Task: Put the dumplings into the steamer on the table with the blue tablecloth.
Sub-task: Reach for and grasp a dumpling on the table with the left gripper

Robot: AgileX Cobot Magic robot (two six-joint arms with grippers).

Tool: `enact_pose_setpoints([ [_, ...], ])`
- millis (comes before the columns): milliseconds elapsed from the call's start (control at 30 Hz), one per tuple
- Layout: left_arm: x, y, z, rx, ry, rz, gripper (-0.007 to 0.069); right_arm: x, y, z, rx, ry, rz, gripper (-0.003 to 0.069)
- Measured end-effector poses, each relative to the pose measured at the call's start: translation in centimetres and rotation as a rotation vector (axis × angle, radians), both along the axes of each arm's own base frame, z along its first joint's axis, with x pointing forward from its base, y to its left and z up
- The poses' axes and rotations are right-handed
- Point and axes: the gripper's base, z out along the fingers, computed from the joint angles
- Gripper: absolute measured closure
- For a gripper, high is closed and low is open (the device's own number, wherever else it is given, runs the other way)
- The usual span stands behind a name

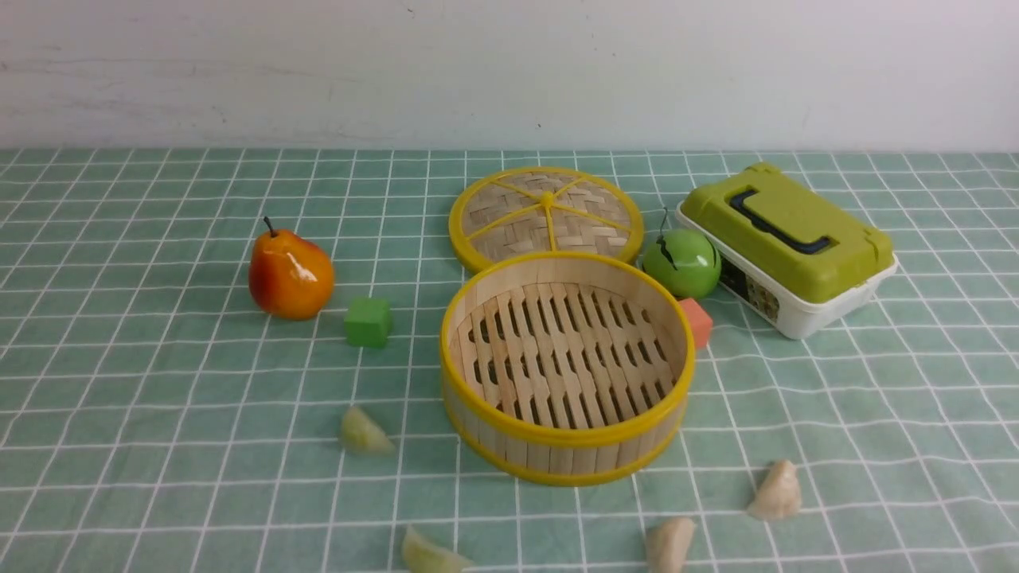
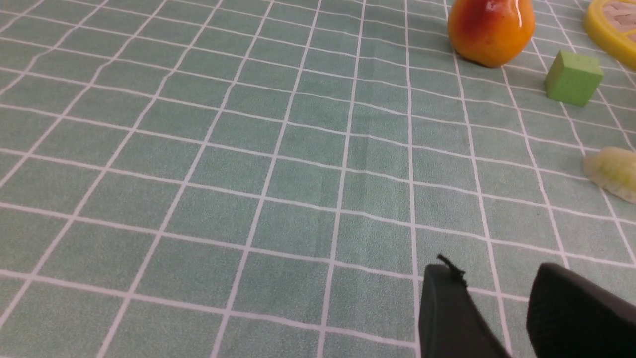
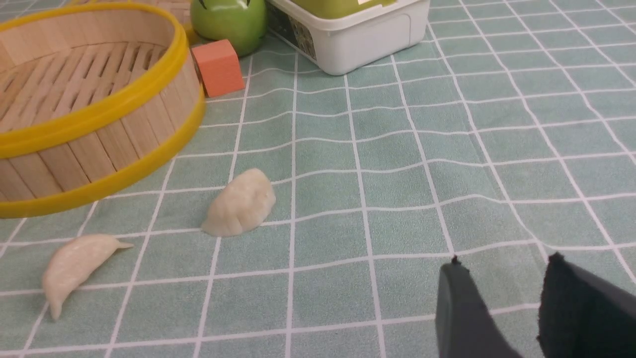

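You have L gripper point(image 2: 497, 278) & R gripper point(image 3: 504, 268) both parted, empty, prob. ready to pick: green dumplings point(image 1: 365, 432) lie on cloth point(image 1: 159, 382) left of empty steamer point(image 1: 557, 458), white dumplings point(image 1: 776, 491) right.

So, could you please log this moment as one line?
steamer empty | four dumplings on cloth | left gripper jaws open | right gripper jaws open

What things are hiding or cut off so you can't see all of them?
- Front view: the orange cube is partly hidden behind the steamer.
- Front view: the near green dumpling is cut off by the bottom edge.
- Left wrist view: the other green dumpling is cut off by the picture's edge.
- Right wrist view: the white box has most of its lid cut off by the edge.
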Motion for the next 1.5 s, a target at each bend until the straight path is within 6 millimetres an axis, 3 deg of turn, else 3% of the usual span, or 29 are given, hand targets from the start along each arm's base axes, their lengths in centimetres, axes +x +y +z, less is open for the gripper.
enact_pose_setpoints([
  [967, 0.0, -0.1, 0.1, -0.036, -0.017, 0.003, 0.0387, 0.0, 0.0, 0.0, 0.0, 0.0, 0.0, 0.0419],
  [1033, 0.2, -0.4, 0.5, -0.249, -0.07, 0.022, 0.0387, 0.0, 0.0, 0.0, 0.0, 0.0, 0.0, 0.0419],
  [1167, 0.3, -1.4, 1.3, -1.009, -0.142, 0.099, 0.0387, 0.0, 0.0, 0.0, 0.0, 0.0, 0.0, 0.0419],
  [1233, 0.3, -1.6, 1.6, -1.256, -0.143, 0.123, 0.0387, 0.0, 0.0, 0.0, 0.0, 0.0, 0.0, 0.0419],
  [1367, 0.3, -1.8, 1.7, -1.405, -0.137, 0.136, 0.0387, 0.0, 0.0, 0.0, 0.0, 0.0, 0.0, 0.0419],
  [1500, 0.3, -2.0, 1.6, -1.415, -0.11, 0.127, 0.0387, 0.0, 0.0, 0.0, 0.0, 0.0, 0.0, 0.0419],
])
